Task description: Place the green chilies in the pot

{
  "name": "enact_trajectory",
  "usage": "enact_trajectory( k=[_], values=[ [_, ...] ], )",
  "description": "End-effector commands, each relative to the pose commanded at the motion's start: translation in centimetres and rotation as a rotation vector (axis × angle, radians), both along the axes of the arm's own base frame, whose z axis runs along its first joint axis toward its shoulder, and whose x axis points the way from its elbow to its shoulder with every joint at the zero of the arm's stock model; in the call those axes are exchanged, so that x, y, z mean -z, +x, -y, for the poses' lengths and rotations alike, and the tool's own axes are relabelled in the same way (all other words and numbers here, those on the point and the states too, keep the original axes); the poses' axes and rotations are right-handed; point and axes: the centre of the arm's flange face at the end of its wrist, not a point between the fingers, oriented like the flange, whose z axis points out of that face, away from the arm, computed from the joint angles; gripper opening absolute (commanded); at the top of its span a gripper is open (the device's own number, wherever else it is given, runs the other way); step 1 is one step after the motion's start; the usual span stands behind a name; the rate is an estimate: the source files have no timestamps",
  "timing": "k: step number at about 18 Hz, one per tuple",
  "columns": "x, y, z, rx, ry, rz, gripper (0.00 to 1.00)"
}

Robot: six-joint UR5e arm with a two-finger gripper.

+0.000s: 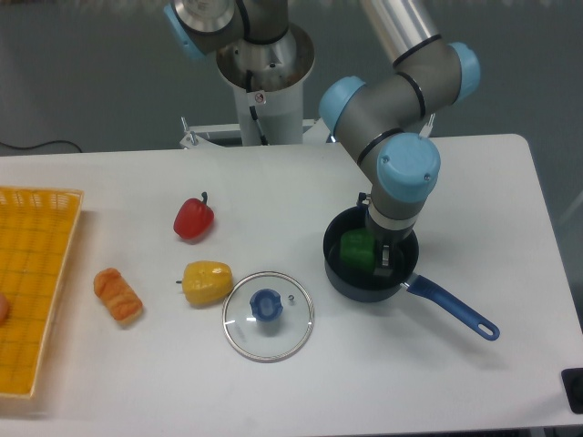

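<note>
Chilies (357,249) sit inside the rim of the pot (346,281), in its left half. Whether they rest on the pot floor or hang just above it: cannot tell from this view.

Gripper (381,255) is down in the pot, hard against the right side of the chilies. Wrist housing covers most of the jaws; one finger shows beside the green. Pinching or spread: cannot tell.

Judgement: transport is done, the chilies are over or in the target. Left: confirm release, lift the arm clear of the pot.

Pot stands toward the right edge of the counter (474,182), blue handle pointing to the front right corner. Lid (268,316) lies just left of the pot, near the front edge.
</note>
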Motion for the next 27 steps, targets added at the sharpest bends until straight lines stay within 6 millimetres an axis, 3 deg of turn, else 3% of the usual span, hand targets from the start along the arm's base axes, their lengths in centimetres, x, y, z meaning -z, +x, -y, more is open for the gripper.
enact_trajectory(
  k=[11,27],
  values=[
    [1.5,-0.2,-0.2,0.000,-0.010,0.014,0.62],
    [2.3,0.0,0.0,0.002,-0.022,0.023,0.75]
  ],
)
